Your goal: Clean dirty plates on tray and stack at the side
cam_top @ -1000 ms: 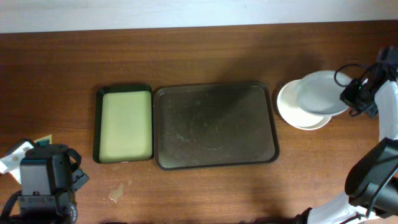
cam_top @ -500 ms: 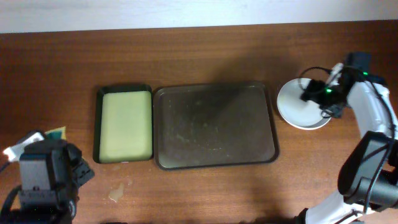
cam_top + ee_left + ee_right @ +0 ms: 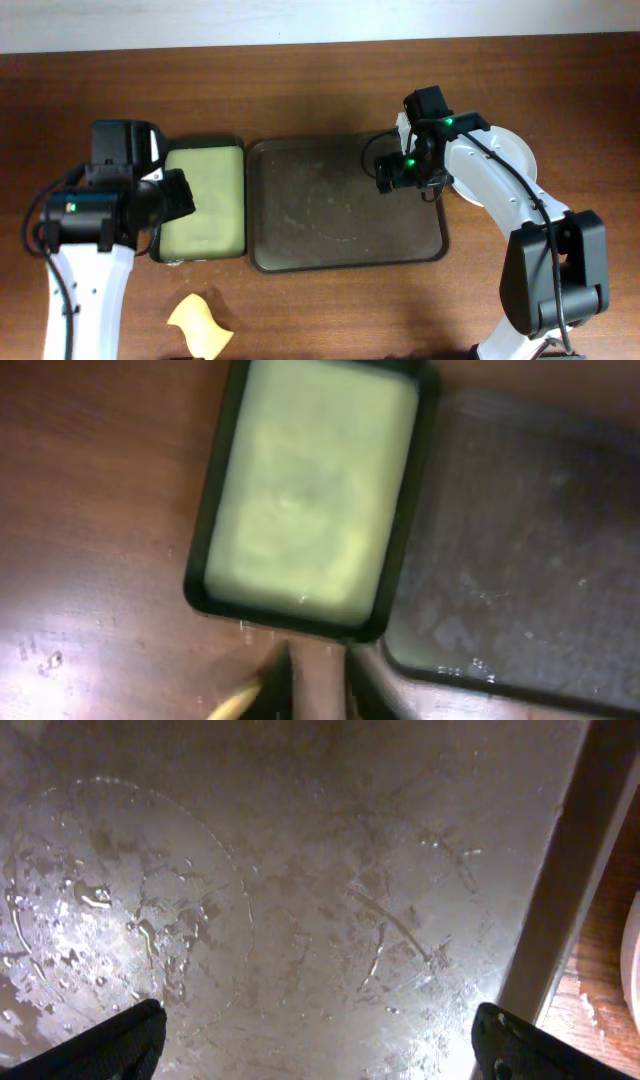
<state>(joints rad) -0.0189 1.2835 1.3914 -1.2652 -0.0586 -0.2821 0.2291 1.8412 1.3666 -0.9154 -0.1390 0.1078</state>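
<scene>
Your sponge [image 3: 200, 327] lies loose on the worktop [image 3: 320, 90] near the front-left corner, so nothing is being wiped. The left hand [image 3: 176, 195] hangs over the small black tray [image 3: 213, 510], which shows only a pale yellow-green inside. Its fingers are nearly closed. The tray [image 3: 340, 215] in the middle holds no plates, only wet streaks. Your right hand [image 3: 392, 178] hovers over its right rear part, fingers wide apart and empty. The plates [image 3: 518, 150] sit stacked near the right edge, half hidden by that arm, so stacking looks finished.
</scene>
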